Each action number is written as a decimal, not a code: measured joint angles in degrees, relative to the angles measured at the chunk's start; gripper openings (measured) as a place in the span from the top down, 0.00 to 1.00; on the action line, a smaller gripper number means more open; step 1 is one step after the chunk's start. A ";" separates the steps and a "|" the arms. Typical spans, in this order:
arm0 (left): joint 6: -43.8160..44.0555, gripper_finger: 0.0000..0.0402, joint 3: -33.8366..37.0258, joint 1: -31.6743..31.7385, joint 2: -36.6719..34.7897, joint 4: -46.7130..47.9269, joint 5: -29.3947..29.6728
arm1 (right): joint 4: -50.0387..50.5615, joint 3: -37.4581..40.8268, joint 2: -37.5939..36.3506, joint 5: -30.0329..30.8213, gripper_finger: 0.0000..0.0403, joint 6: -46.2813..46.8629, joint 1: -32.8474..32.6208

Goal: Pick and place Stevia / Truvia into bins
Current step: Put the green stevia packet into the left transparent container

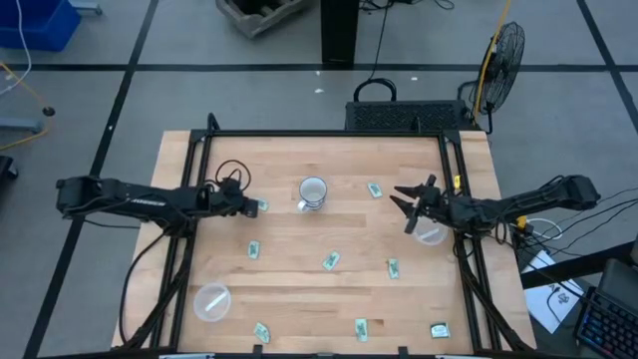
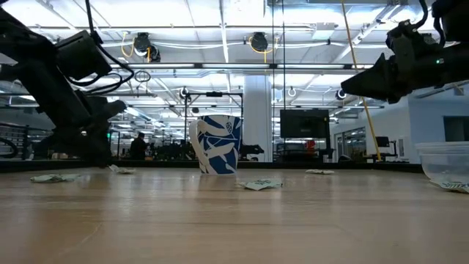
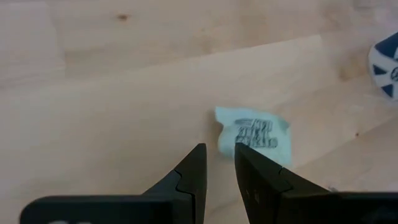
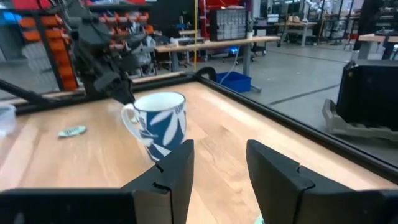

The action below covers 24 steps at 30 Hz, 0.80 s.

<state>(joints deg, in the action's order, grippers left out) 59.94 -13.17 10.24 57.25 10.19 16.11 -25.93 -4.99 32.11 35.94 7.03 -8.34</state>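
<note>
Left of centre in the overhead view, the left gripper [image 1: 251, 206] sits low over the wooden table [image 1: 299, 289], jaws slightly parted and empty, tips just short of a pale green sachet [image 1: 263, 206] whose long axis runs roughly left to right. At right, the right gripper [image 1: 404, 204] hangs with jaws open and empty beside a clear bin [image 1: 430, 233]. A second bin [image 1: 211, 301] stands lower left. The mug [image 1: 313, 191] sits centre. Other sachets lie scattered at varied angles, one [image 1: 331, 261] tilted diagonally.
</note>
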 joint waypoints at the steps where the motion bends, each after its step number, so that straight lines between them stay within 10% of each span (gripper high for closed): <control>1: -0.40 0.78 0.00 0.22 0.69 -1.30 -0.03 | 0.00 -0.01 0.31 0.00 0.65 0.00 0.37; 24: -2.73 0.84 -0.02 2.69 5.28 -4.51 -2.65 | 19.53 -9.53 12.14 -8.53 0.65 4.31 17.96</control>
<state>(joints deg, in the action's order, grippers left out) 57.21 -13.19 12.93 62.53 5.68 13.46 -6.40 -14.52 44.25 27.41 11.34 9.62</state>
